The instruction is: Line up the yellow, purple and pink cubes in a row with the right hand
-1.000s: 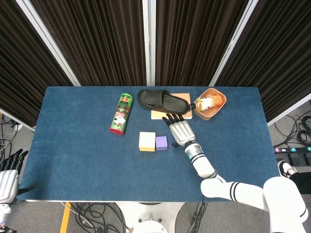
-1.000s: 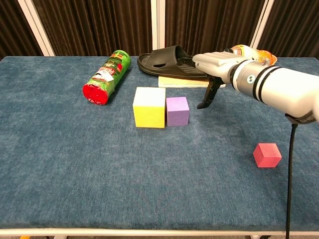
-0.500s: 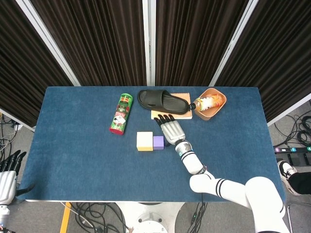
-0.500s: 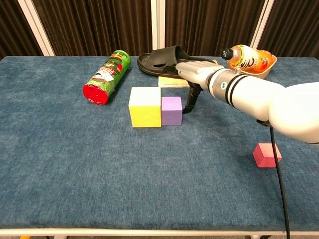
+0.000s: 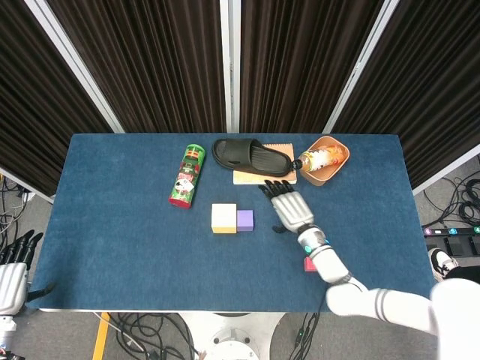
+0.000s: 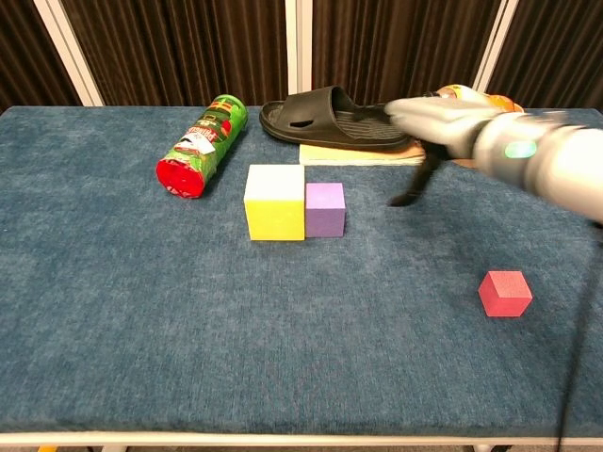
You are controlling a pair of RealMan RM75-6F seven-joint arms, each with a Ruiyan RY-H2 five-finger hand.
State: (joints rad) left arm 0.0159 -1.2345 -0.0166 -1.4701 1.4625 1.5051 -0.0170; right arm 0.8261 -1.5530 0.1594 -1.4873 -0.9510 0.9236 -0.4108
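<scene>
A yellow cube (image 5: 223,217) (image 6: 275,201) and a smaller purple cube (image 5: 245,220) (image 6: 326,208) sit touching side by side at mid-table. The pink cube (image 6: 505,293) lies alone at the front right; in the head view my right forearm half covers this pink cube (image 5: 310,263). My right hand (image 5: 291,208) (image 6: 438,118) hovers to the right of the purple cube, apart from it. Its fingers are spread, it holds nothing, and it is motion-blurred in the chest view. My left hand (image 5: 13,274) hangs off the table's front left corner, fingers apart and empty.
A green chip can (image 5: 186,175) (image 6: 200,146) lies on its side behind and left of the cubes. A black slipper (image 5: 250,155) (image 6: 330,116) rests on a tan pad (image 5: 262,177) at the back. An orange bowl (image 5: 335,166) holds a bottle (image 6: 466,102).
My right hand pushed the purple cube left against the yellow one, shifting both slightly left. It has since drawn back to the right, away from the cubes.
</scene>
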